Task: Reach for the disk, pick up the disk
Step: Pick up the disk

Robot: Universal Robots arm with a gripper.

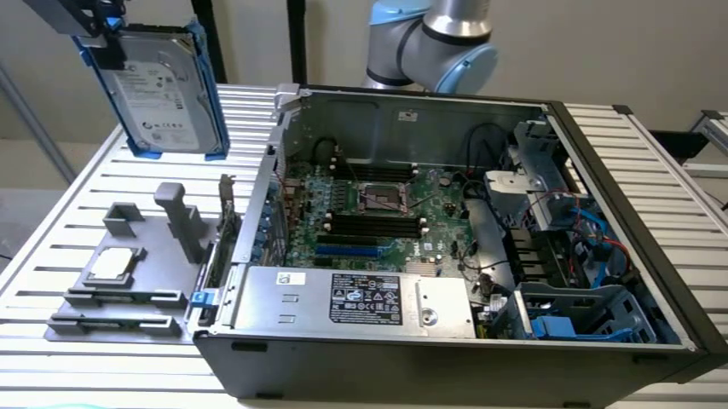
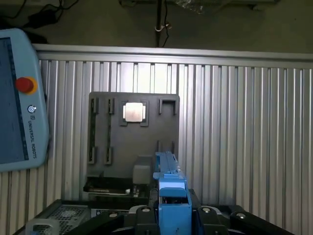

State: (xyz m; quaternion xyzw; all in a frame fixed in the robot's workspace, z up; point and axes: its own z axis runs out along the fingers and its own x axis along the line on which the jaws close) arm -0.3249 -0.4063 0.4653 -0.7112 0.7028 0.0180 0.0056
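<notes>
The disk (image 1: pixel 165 85), a silver-grey hard drive with a white label in a bright blue caddy, hangs upright in the air high above the slatted table at the exterior view's left. My gripper (image 1: pixel 106 51) is shut on the caddy's top corner. In the wrist view the blue caddy edge (image 2: pixel 170 193) runs straight out from between the gripper (image 2: pixel 171 218) fingers, over the grey fixture below.
A grey fixture plate (image 1: pixel 131 285) with a small square silver chip (image 1: pixel 111 266) and an upright post lies under the disk. The open computer case (image 1: pixel 455 239) with its silver power supply box (image 1: pixel 353 298) stands beside it. A teach pendant (image 2: pixel 19 98) lies left of the fixture (image 2: pixel 102 142) in the wrist view.
</notes>
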